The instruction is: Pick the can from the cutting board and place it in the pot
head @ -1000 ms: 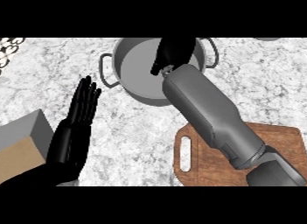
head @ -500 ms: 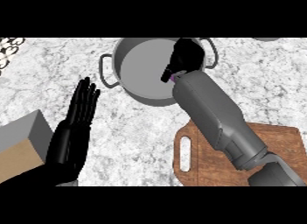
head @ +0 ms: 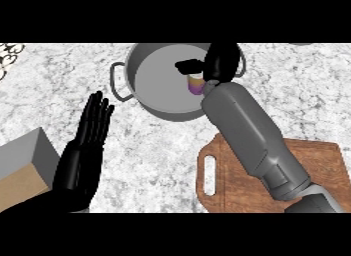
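Right hand [head: 221, 60] has opened and let go of the can [head: 196, 83], which stands in the pot [head: 159, 95], off the cutting board [head: 237, 185]. Can looks rigid, light, smooth-sided; side grip at mid-height suits it. Left hand [head: 82, 150] rests open on the desk [head: 311, 100].

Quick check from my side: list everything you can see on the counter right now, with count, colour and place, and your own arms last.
pot: one, grey, two side handles, far centre of the counter.
can: one, purple with a tan band and a white top, inside the pot's rim at its right side, partly hidden by the right hand.
cutting board: one, brown wood with a slot handle, near right; no can on it.
box: one, grey with a tan face, near left edge.
patterned object: one, black and white, far left corner, cut off by the edge.
counter: one, grey-white speckled stone.
left hand: black, open, fingers up, resting at near left.
right hand: black, on a grey forearm, over the pot, open beside the can.
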Controlling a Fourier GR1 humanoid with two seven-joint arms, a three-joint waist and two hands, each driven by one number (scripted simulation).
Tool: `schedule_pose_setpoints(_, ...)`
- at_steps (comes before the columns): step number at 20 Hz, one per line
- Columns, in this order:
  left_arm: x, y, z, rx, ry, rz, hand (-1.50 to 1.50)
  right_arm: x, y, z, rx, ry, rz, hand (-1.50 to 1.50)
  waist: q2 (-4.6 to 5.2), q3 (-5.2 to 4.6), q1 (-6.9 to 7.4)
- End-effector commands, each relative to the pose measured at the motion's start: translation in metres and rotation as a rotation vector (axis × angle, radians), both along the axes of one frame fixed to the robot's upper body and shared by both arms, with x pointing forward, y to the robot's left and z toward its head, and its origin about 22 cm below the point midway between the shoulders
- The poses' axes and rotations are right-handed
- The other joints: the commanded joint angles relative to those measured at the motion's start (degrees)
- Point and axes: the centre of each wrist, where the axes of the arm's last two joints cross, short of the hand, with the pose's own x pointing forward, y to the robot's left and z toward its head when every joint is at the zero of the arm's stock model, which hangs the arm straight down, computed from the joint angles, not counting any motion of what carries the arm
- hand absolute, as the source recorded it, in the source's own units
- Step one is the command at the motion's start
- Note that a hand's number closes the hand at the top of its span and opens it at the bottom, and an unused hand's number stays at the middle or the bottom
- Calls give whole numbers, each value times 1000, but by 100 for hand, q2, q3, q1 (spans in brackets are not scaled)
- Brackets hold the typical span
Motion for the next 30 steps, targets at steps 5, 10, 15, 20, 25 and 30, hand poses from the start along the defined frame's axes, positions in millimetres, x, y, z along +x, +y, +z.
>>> schedule_pose_setpoints(5, 8, 33, -44, 81, 114, 81, 0, -5, -25, -23, 191, -129, -92, -150, 7, -165, -217)
schedule_pose_setpoints(10, -2, 32, -49, 91, 125, 103, 0, -6, -46, -34, 187, -204, -84, -150, -5, -161, -243)
schedule_pose_setpoints(15, 3, 55, -43, 85, 129, 114, 0, -12, -62, -44, 193, -236, -57, -150, -29, -163, -300)
schedule_pose_setpoints(20, 4, 51, -51, 100, 138, 122, 0, -14, -86, -43, 208, -238, -52, -150, -80, -170, -440)
schedule_pose_setpoints(25, 7, 51, -43, 78, 123, 116, 0, -19, -110, -57, 229, -275, -113, -150, -65, -166, -377)
schedule_pose_setpoints(30, -4, 46, -64, 93, 144, 127, 0, -19, -156, -43, 256, -315, -184, -150, -74, -171, -436)
